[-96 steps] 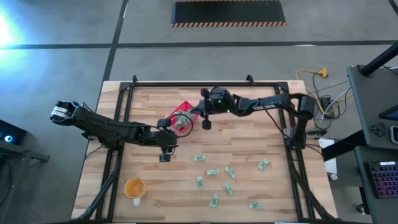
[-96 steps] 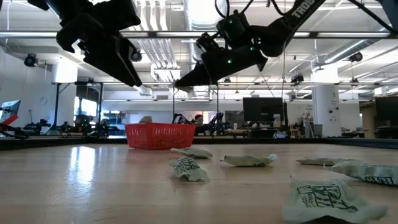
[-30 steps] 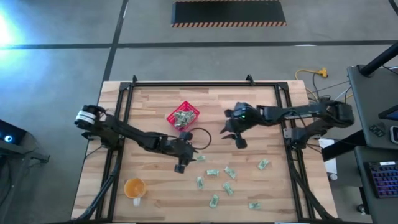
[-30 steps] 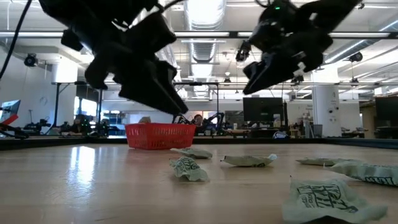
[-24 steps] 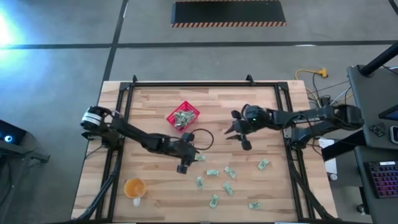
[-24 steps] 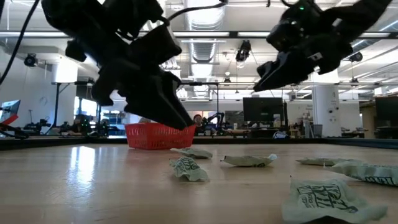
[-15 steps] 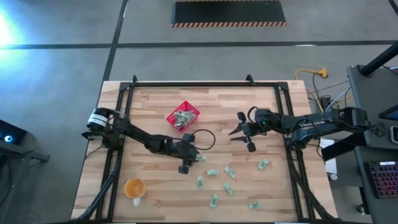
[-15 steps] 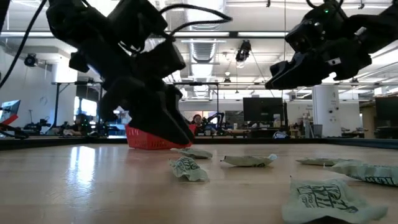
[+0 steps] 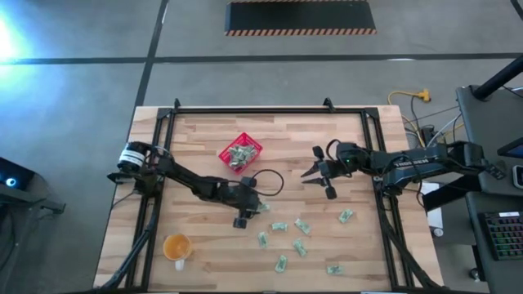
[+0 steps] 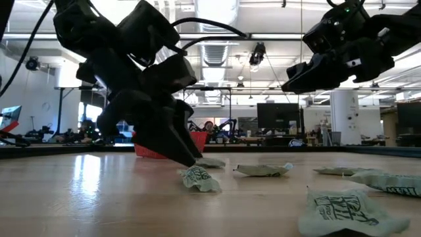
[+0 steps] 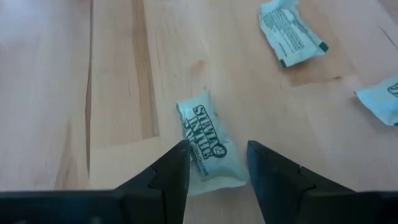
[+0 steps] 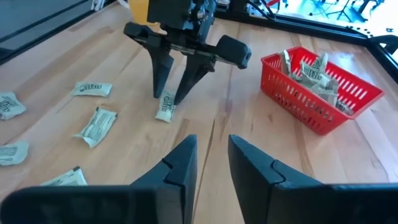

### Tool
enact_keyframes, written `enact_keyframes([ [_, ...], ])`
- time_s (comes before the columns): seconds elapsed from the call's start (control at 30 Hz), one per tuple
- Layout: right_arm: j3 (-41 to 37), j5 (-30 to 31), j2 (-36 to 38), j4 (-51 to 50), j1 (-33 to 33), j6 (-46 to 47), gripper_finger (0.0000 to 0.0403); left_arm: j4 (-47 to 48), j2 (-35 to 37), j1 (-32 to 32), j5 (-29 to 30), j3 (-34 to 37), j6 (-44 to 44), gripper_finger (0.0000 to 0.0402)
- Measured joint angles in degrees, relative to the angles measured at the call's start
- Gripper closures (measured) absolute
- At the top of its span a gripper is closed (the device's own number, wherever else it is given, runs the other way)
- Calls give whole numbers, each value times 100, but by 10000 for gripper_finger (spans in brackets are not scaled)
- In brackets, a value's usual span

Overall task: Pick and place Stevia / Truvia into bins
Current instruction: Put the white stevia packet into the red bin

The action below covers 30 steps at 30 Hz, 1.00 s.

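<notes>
My left gripper (image 11: 216, 152) is open and low over the table's middle (image 9: 249, 211). Its fingers stand on either side of a pale green and white Stevia packet (image 11: 208, 149), which lies flat on the wood. My right gripper (image 9: 315, 175) hovers open and empty above the table, right of centre (image 10: 289, 85). The red basket (image 9: 239, 153) sits toward the far side and holds several packets (image 12: 311, 68). Several more packets (image 9: 279, 226) lie scattered on the near right part of the table. My left gripper comes at the packet from above, slanting down, with one fingertip (image 11: 180, 149) at one long edge of the packet and the other beside the opposite edge. I cannot tell whether either finger touches it. The packet lies flat on the table.
An orange cup (image 9: 176, 246) stands near the table's near left corner. A black frame (image 9: 245, 110) runs along the far and side edges. Loose packets (image 9: 346, 216) lie toward the near right. Bare wood stretches between the basket and my right gripper.
My left gripper has come down from above the basket's height to the table top, shifting slightly toward the near right, and now straddles a packet. My right gripper has drawn back toward the table's right edge. The packets have stayed where they were.
</notes>
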<state>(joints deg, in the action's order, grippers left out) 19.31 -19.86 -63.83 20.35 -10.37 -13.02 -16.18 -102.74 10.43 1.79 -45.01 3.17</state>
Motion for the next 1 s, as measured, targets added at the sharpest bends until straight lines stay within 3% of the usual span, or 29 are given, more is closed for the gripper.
enact_keyframes([
  [0.53, -2, -7, 2, -40, 0, 4, 329, 85, 37, -23, -19, -14, 62, 395],
  [0.87, -4, -4, 2, -60, 0, 2, 334, 84, 437, -19, 53, -95, 71, 396],
  [1.0, -7, -4, 2, -60, 0, 0, 335, 291, 616, -14, 613, -81, 75, 396],
])
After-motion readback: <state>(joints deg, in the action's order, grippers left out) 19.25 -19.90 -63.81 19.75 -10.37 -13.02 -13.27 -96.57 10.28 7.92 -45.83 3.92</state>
